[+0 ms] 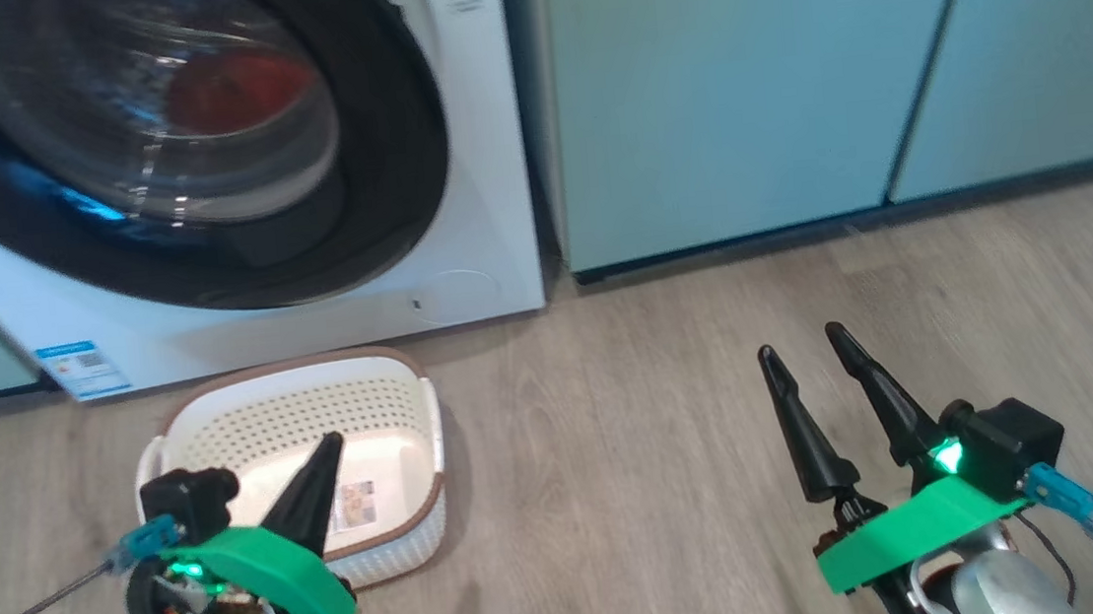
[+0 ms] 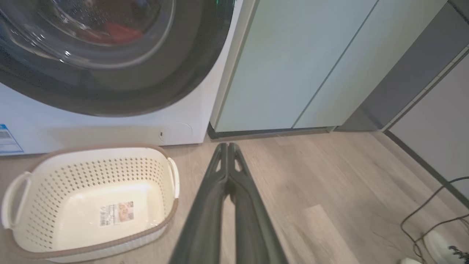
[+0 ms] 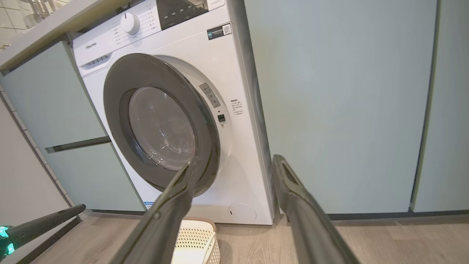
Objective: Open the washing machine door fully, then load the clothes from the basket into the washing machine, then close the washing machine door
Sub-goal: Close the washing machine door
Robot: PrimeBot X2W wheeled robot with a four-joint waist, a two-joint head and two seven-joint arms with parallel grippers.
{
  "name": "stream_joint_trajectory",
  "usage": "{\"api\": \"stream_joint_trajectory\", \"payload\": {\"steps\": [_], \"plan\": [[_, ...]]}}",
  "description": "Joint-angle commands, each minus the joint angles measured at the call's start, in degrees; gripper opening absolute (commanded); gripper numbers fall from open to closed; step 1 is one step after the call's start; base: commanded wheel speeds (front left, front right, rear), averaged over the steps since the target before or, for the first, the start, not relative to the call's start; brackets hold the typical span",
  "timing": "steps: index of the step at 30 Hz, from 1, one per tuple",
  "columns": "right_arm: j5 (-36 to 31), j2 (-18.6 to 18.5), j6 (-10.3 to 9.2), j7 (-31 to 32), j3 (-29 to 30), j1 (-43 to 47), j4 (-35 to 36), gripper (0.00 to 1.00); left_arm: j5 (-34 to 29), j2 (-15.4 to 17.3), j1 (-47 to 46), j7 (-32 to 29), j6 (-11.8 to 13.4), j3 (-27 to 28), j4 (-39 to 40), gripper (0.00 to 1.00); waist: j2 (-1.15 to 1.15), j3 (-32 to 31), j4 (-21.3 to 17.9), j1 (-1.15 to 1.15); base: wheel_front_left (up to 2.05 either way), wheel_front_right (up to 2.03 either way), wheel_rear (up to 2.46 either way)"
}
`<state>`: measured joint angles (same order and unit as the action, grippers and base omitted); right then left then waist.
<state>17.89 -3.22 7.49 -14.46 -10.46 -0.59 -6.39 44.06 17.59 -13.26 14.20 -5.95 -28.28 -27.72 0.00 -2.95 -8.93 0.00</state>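
**Door stood ajar, not latched**

The washing machine door point(image 1: 146, 134) stood ajar at the front of the washing machine point(image 1: 484, 154) in the upper left of the head view. The clothes point(image 1: 236, 89) showed as a red patch behind its glass, inside the drum. The basket point(image 1: 294, 364) stood empty on the floor point(image 1: 616, 420) just below the door, with only its paper sticker at the bottom.

The left gripper point(image 1: 326, 445) was clenched on nothing, its tip over the basket at the lower left. The right gripper point(image 1: 802, 341) was released and empty at the lower right, well apart from the machine.

The door had not latched. To finish well, I think a firm and straight push on the black rim, at its right side in the frame, would be safest, not on the bulging glass.

The basket stood close under the door and could catch a low arm. Teal cabinets point(image 1: 715, 84) stood just beside the machine. Loose cables point(image 2: 432, 216) lay at the lower right of the left wrist view.
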Motion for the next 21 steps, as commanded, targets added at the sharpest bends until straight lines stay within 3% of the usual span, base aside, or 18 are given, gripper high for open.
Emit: {"api": "stream_joint_trajectory", "payload": {"steps": [1, 4, 9, 14, 19, 21], "plan": [[-0.56, 0.35, 0.0, -0.53, -0.92, -1.42, 2.23, 1.0, -3.47, 0.85, -1.36, 0.73, 1.58, 5.06, 4.36, 0.0, 0.0, -1.99, 2.84, 0.0, 0.0, 0.0, 0.0], [-0.67, 0.35, 0.0, -0.53, -0.66, -0.82, 2.47, 1.0, -9.04, -1.72, 2.3, 0.77, 3.7, 11.35, 10.62, 0.0, 0.0, -2.74, 4.59, 0.0, 0.0, 0.0, 0.0], [-0.77, 0.35, 0.0, -0.53, -0.48, -0.21, 2.75, 1.0, -15.27, -6.56, 7.5, 0.78, 4.87, 18.9, 17.54, 0.0, 0.0, -3.37, 6.36, 0.0, 0.0, 0.0, 0.0], [-0.59, 0.35, 0.0, -0.53, -0.89, 0.09, 2.96, 1.0, -22.44, -11.81, 12.35, 0.79, 3.31, 24.69, 22.68, 0.0, 0.0, -3.62, 7.41, 0.0, 0.0, 0.0, 0.0], [-0.11, 0.35, 0.0, -0.53, -1.03, 0.14, 3.01, 1.0, -30.07, -13.85, 14.78, 0.79, 1.77, 26.09, 25.55, 0.0, 0.0, -3.42, 7.76, 0.0, 0.0, 0.0, 0.0], [0.14, 0.35, 0.0, -0.53, -0.96, 0.14, 3.02, 1.0, -30.19, -14.32, 15.45, 0.79, 1.39, 26.49, 25.39, 0.0, 0.0, -3.3, 7.78, 0.0, 0.0, 0.0, 0.0]]}}
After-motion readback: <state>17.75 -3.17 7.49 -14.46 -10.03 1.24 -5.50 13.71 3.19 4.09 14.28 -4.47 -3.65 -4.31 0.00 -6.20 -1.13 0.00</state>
